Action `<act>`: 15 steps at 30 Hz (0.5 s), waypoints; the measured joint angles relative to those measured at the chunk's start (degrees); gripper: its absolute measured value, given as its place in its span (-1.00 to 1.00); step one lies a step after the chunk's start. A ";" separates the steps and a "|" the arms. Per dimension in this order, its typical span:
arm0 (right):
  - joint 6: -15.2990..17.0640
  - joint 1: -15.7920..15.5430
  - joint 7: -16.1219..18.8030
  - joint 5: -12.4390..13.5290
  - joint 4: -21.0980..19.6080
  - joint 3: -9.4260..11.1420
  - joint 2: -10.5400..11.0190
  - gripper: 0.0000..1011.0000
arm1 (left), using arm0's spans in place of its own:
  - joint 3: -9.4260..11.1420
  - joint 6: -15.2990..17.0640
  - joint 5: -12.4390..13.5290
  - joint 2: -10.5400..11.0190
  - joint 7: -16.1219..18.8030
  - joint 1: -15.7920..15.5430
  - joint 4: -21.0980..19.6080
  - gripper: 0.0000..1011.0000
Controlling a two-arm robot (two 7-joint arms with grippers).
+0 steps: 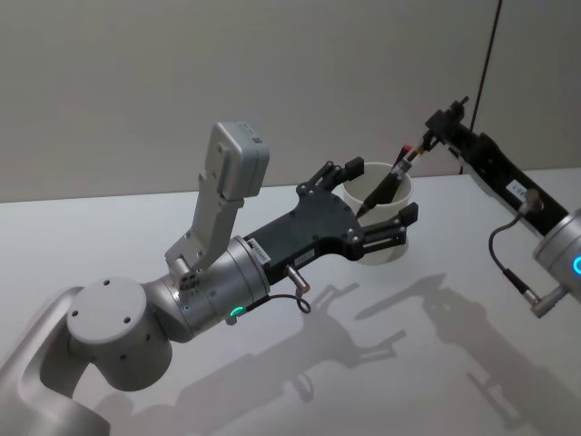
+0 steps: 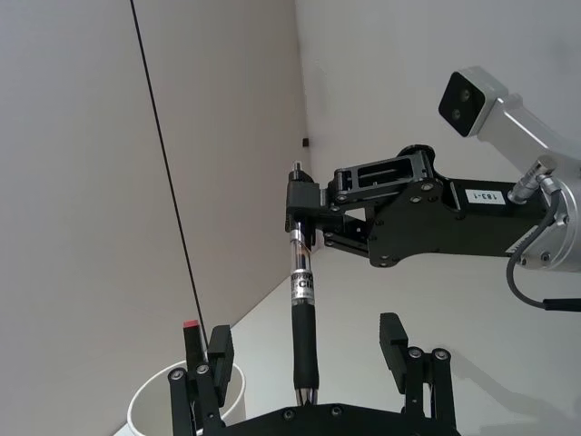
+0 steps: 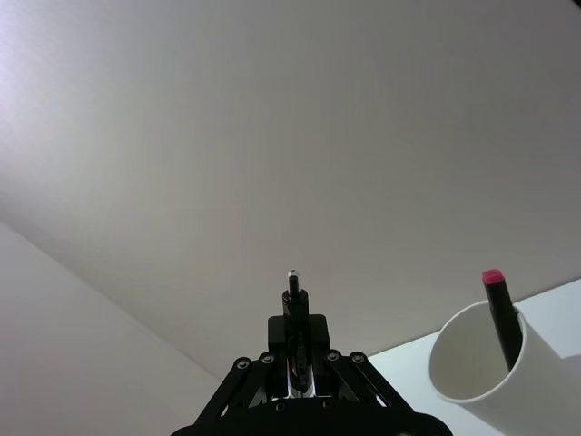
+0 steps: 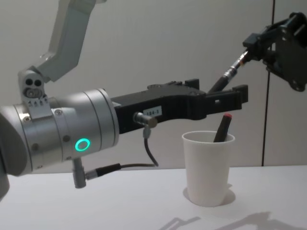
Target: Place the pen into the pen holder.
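The right tool (image 1: 427, 138) grips the pen (image 1: 388, 182) by its top, tilted, tip down over the pen holder (image 1: 381, 213); the open left tool (image 1: 377, 202) flanks the pen's lower end

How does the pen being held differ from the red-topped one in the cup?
The black-and-silver pen is held in the air by the right hand; the red-capped dark pen leans inside the white paper cup, ungripped. The first has a silver band, the second a red end. Both are slim and dark.
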 joint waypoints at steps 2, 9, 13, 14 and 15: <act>-0.37 0.07 0.09 -0.64 0.07 0.04 0.18 -0.73 | 0.00 0.00 0.00 0.00 0.00 0.00 0.00 0.98; -2.24 0.63 0.55 -4.44 0.76 0.49 1.19 -0.73 | 0.00 0.00 0.00 0.00 -0.01 0.00 0.00 0.98; -3.27 1.12 1.03 -7.10 1.35 0.69 1.67 -0.73 | 0.00 0.00 0.00 0.00 -0.01 0.00 0.00 0.98; -3.51 1.23 1.21 -7.86 1.48 0.71 1.75 -0.73 | 0.00 0.00 0.00 0.00 -0.01 0.00 0.00 0.98; -3.87 1.48 1.46 -9.03 1.79 0.75 1.88 -0.73 | 0.00 0.00 0.00 0.00 -0.01 0.00 0.00 0.98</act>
